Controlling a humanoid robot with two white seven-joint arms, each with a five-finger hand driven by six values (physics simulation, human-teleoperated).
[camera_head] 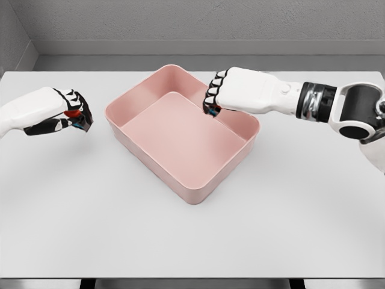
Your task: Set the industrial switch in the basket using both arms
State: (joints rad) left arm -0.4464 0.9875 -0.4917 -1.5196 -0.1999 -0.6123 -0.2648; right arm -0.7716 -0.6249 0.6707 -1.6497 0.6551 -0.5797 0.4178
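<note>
A pink rectangular basket [150, 165] sits turned at an angle in the middle of the white table. My left hand [71, 115] hovers left of the basket, apart from it, with its fingers curled around a small object with red and dark parts, the industrial switch [73, 112]. Most of the switch is hidden by the fingers. My right hand [213, 101] reaches in from the right, and its fingers are curled above the basket's far right rim [240, 117]. The basket's inside holds nothing.
The white table [289, 205] runs wide around the basket, with its front edge near the bottom of the picture. A grey wall and floor lie behind the far edge. The right forearm crosses above the table's right side.
</note>
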